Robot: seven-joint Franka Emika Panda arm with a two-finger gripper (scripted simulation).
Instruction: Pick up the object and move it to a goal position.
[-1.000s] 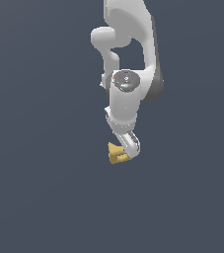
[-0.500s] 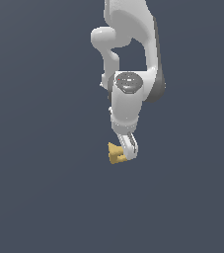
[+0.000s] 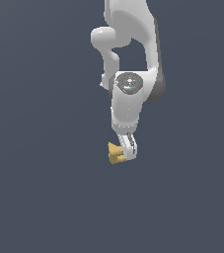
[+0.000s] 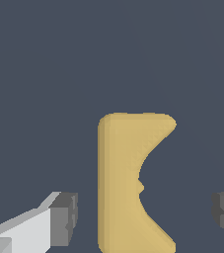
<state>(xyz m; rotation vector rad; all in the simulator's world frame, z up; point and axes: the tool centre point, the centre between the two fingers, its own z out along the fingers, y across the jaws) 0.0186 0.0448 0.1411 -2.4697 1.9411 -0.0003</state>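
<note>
A flat, plain dark slate-blue surface (image 3: 39, 197) fills both views; 1 mustard-yellow object (image 4: 126, 183) lies on it, notched edge visible.

Exterior cam sits well back and looks at the arm (image 3: 130, 94) from outside, whole lower arm in frame against plain dark grey floor (image 3: 39, 197), gripper (image 3: 126, 153) low in the middle. Wrist cam rides on the hand and looks straight down past the fingers (image 4: 64, 217), super close. Both views share the yellow object (image 3: 115, 153), small beside the gripper tips outside, but filling much of the wrist shot (image 4: 126, 183), between the two pads.
</note>
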